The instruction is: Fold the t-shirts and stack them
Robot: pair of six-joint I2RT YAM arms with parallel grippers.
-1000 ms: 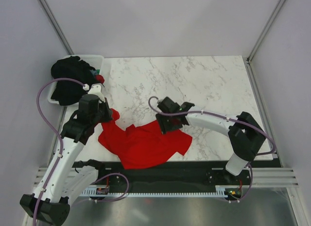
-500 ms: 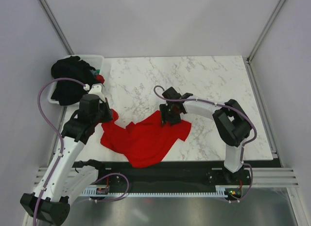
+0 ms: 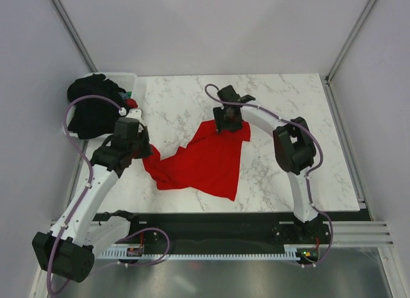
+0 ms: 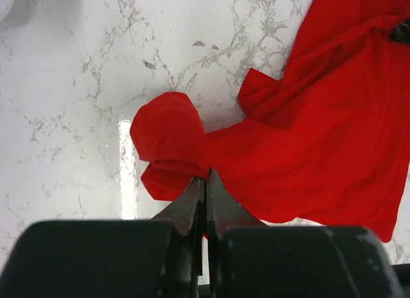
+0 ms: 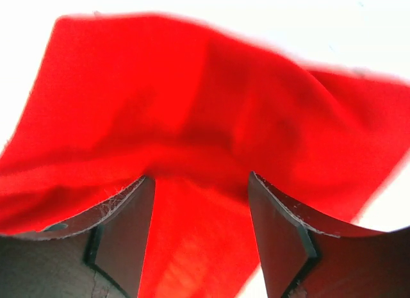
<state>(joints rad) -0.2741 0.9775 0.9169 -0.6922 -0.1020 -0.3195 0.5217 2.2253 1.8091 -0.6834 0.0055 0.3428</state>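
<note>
Left wrist view: the left gripper (image 4: 205,177) is closed, its two dark fingers pressed together with the edge of the red t-shirt (image 4: 320,138) pinched at their tips. Just past the tips the cloth bunches into a rounded, rolled lump, apparently a sleeve. From there the rest of the shirt spreads away to the right over the marble-patterned bench (image 4: 77,118), with a small folded flap standing up near its upper edge.

In the right wrist view, the right gripper (image 5: 200,179) has its fingers standing well apart, and red cloth fills the gap between them. The cloth rises in a wide, blurred fold beyond the tips, and this gripper is still open over a thick gather of the same shirt.

The top external view shows both arms at that one garment. The left gripper holds its left end near the left edge of the bench. The right gripper is open over the far corner near the middle of the bench, further back. The shirt hangs and lies between them as a rough triangle, its lowest point reaching toward the near edge.

At the far left corner the black t-shirts (image 3: 90,109) sit heaped in a white tub (image 3: 130,78), spilling over its rim, well apart from the red one.
</note>
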